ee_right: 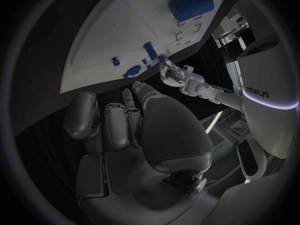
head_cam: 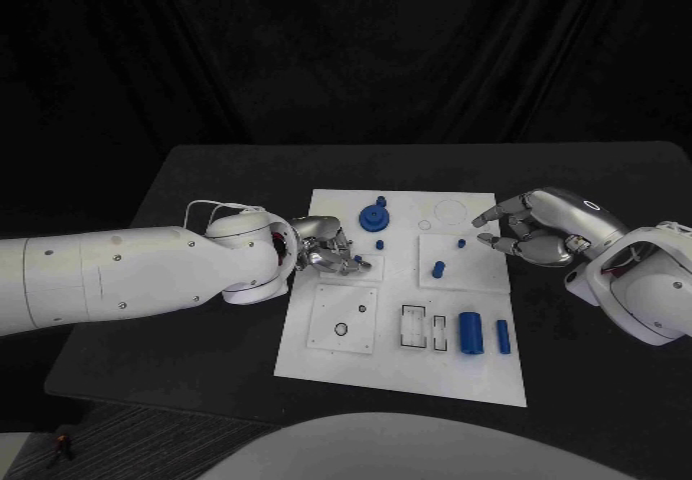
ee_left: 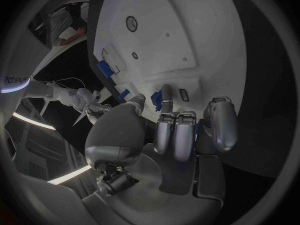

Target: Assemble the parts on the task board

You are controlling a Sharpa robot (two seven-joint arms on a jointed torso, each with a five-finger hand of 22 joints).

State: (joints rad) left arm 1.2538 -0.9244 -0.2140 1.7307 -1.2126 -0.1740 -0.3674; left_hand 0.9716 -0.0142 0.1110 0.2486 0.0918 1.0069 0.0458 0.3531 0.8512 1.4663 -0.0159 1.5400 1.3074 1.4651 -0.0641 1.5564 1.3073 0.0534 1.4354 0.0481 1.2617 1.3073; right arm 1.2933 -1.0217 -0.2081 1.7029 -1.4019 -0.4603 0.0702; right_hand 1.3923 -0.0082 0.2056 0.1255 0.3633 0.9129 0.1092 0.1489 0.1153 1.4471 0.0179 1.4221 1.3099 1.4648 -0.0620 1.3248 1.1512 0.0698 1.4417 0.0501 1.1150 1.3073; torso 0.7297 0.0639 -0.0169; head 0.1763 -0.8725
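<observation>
Over the task board's point(head_cam: 397, 370) left edge, the left hand point(head_cam: 329, 250) looks pinched on a small blue part point(ee_left: 157, 101). I'd seat it slowly and straight. Right hand point(head_cam: 531, 228) hovers curled and holding nothing at the right edge.

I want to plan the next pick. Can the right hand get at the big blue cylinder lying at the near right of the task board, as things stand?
Probably yes. The right hand hovers at the board's right edge, holding nothing visible, and the big blue cylinder lies uncovered nearer the robot on that same side. The left hand is across the task board, out of the way.
</observation>
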